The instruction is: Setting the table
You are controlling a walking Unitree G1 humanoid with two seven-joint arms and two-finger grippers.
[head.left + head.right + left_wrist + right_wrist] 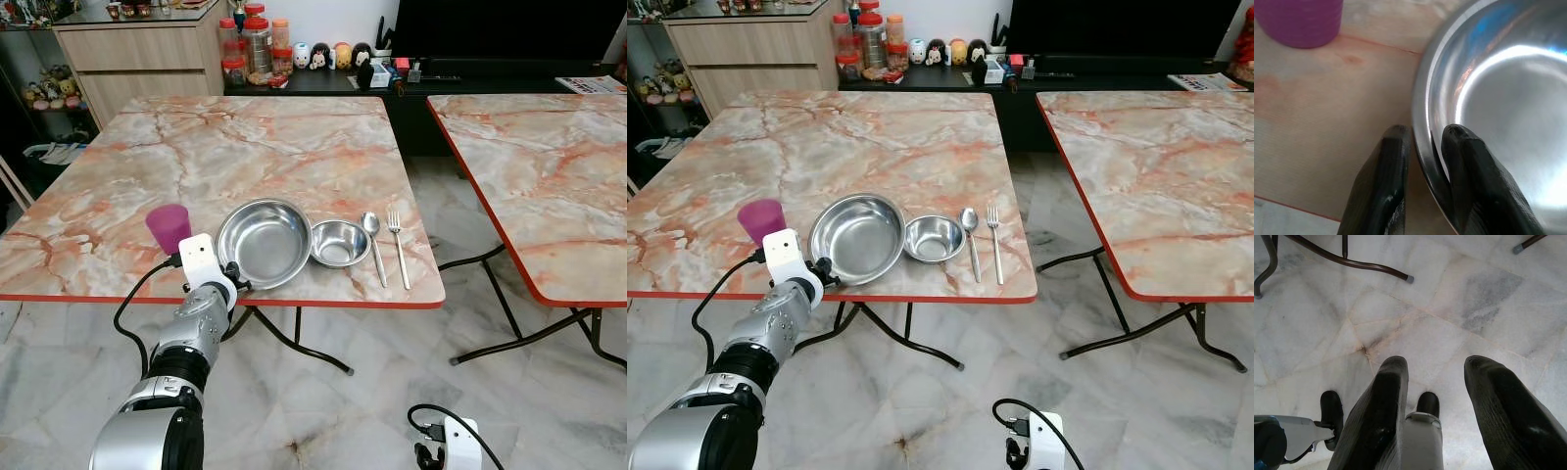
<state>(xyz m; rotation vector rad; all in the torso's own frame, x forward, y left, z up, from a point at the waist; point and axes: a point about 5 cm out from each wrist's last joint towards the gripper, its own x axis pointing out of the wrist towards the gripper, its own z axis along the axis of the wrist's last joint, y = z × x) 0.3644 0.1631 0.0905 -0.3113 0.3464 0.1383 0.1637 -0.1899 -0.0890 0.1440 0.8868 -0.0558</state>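
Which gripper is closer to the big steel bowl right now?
Left. The left gripper straddles the big steel bowl's near rim; the right gripper hangs low over the floor, away from the table.

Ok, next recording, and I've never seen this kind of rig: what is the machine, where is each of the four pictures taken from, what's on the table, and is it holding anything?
It is a humanoid robot with two silver arms, each ending in two long black fingers. The two wide pictures come from a stereo camera on its head, looking forward and down. The other two come from cameras on its wrists, looking along the fingers.

On the marble-patterned table lie a purple cup, a large steel bowl, a small steel bowl, a spoon and a fork, in a row near the front edge.

The left end effector straddles the large bowl's rim without gripping it, one finger inside and one outside. The right end effector hangs open above the tiled floor, holding nothing.
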